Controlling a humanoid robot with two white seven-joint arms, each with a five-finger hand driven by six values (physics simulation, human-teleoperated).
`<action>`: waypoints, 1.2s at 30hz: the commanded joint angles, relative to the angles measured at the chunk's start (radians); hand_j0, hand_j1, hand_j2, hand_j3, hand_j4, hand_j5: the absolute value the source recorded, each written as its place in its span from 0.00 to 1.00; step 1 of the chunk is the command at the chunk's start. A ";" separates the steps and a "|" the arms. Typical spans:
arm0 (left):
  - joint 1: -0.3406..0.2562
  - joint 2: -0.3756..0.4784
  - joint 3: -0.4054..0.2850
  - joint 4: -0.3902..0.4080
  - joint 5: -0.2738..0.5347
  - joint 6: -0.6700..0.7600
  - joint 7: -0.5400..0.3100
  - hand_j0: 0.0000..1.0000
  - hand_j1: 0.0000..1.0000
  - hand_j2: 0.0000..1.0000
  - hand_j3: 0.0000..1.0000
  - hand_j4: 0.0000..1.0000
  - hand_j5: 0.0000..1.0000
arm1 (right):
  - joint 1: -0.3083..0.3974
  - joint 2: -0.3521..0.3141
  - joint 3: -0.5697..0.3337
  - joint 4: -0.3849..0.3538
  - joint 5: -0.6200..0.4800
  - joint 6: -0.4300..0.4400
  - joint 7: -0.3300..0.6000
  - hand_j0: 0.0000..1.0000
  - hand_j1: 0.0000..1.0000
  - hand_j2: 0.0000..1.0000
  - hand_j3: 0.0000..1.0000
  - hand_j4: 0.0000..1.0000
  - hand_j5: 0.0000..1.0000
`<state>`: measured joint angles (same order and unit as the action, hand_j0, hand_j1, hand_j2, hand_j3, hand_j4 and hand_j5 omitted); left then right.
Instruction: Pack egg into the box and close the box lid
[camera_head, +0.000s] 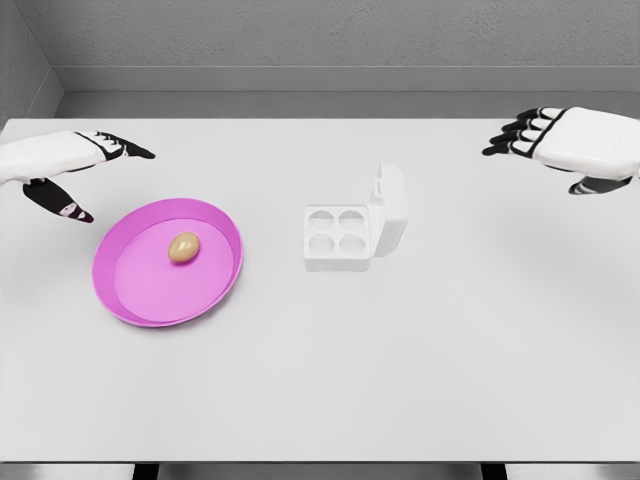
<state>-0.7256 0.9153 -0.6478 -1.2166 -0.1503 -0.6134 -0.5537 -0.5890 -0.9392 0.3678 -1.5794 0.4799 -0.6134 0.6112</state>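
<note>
A tan egg lies near the middle of a pink plate on the left part of the white table. At the table's middle stands a white egg box with several empty cups, its lid raised on the right side. My left hand hovers at the far left, above and left of the plate, with fingers spread and nothing in them. Far right of the box, my right hand floats with fingers extended, holding nothing.
The white table ends at a grey wall at the back, and its front edge runs along the bottom of the view.
</note>
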 joint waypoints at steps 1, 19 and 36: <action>0.000 0.002 -0.001 -0.003 0.006 0.003 0.000 1.00 1.00 1.00 1.00 1.00 1.00 | 0.000 0.007 0.000 -0.002 0.003 0.003 0.000 1.00 1.00 1.00 1.00 1.00 1.00; -0.003 -0.027 -0.184 -0.161 0.006 0.003 0.003 1.00 1.00 1.00 1.00 1.00 1.00 | 0.046 -0.006 -0.007 0.001 -0.049 0.003 0.000 1.00 1.00 1.00 1.00 1.00 1.00; 0.000 -0.059 -0.199 -0.078 -0.035 0.003 0.001 0.96 0.96 0.96 0.96 0.96 0.96 | 0.055 -0.012 0.046 -0.011 -0.049 0.003 0.000 1.00 1.00 1.00 1.00 1.00 1.00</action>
<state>-0.7256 0.8640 -0.8474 -1.3005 -0.1855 -0.6132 -0.5526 -0.5338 -0.9499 0.3865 -1.5888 0.4352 -0.6135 0.6113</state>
